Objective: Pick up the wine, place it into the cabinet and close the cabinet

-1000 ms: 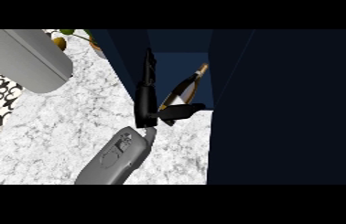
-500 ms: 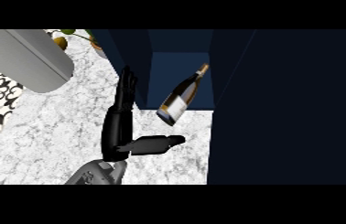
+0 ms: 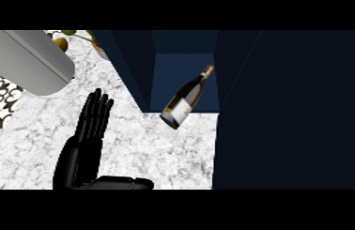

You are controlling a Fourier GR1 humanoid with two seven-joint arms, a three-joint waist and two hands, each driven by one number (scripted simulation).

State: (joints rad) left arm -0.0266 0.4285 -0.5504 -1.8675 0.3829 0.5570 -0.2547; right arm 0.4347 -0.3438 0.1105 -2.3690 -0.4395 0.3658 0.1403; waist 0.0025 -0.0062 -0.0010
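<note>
Head view: the wine bottle [image 3: 186, 99] lies tilted at the mouth of the open dark blue cabinet [image 3: 184, 67], neck pointing inward, base over the marble counter [image 3: 159, 149]. The one black hand [image 3: 87, 144] in view, fingers straight and thumb out, holds nothing and is clear of the bottle.

Surface [image 3: 159, 144] of white marble with grey veining, smooth and faintly polished; cabinet [image 3: 277, 107] in dark navy panels, matt and even; wine [image 3: 186, 98] of dark glossy glass with a pale paper label and gold foil at the neck; hand [image 3: 83, 149] in black, smooth plastic with a dull sheen; grey cylinder [image 3: 34, 60] at upper left, matt like brushed metal.
</note>
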